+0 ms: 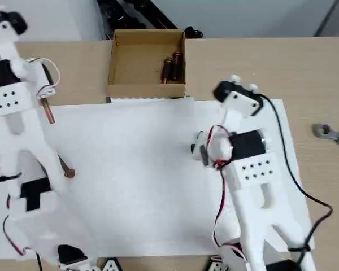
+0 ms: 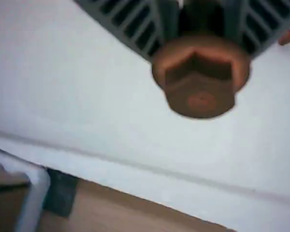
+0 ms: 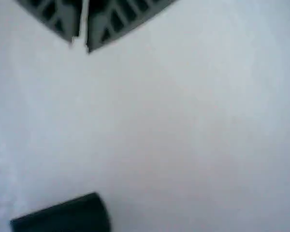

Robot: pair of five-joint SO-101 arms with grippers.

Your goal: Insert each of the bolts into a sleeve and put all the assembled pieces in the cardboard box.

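Fingers of left arm (image 2: 125,24): clamped on copper hex-head bolt (image 2: 200,82)
Fingers of right arm (image 3: 116,19): closed together
Brown cardboard box (image 1: 133,65): copper assembled pieces (image 1: 172,68) inside

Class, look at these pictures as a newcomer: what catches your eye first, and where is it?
The copper bolt stands out, hex head on, clamped in the left claw over the white sheet. Next comes the cardboard box at the far side of the table, with copper assembled pieces lying in its right part.
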